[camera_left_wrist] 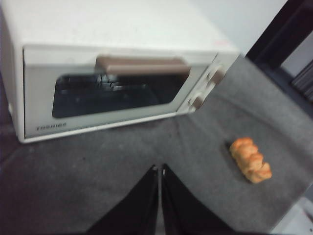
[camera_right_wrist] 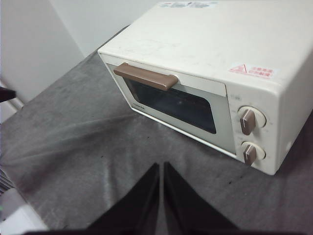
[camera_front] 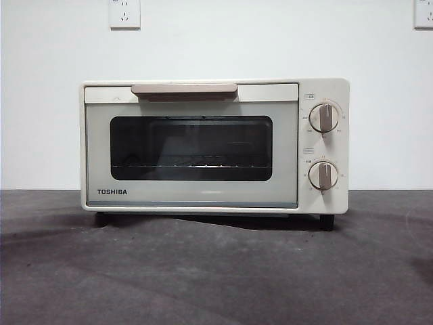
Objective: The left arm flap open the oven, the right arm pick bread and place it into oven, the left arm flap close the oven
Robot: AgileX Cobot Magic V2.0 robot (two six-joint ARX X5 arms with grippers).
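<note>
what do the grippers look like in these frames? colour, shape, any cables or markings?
Only the jaw tips show, in the wrist views. The left gripper has two matte black jaws, broad at the base and tapering to sharp points. The right gripper looks the same: black, wedge-shaped, pointed. No cables, markings or arm links are visible, and the front view shows no arm.

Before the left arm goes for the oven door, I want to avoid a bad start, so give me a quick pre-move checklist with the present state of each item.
1. oven door shut, ready to be flapped open: ok.
2. handle unobstructed: ok.
3. left gripper holding nothing, jaws together, short of the oven: ok.
4. right gripper holding nothing, jaws together, back from the door: ok.
5. bread on the grey mat beside the oven's knob end, out of the door's swing: ok.
6. Rack inside bare: cannot tell through the dark glass.
</note>
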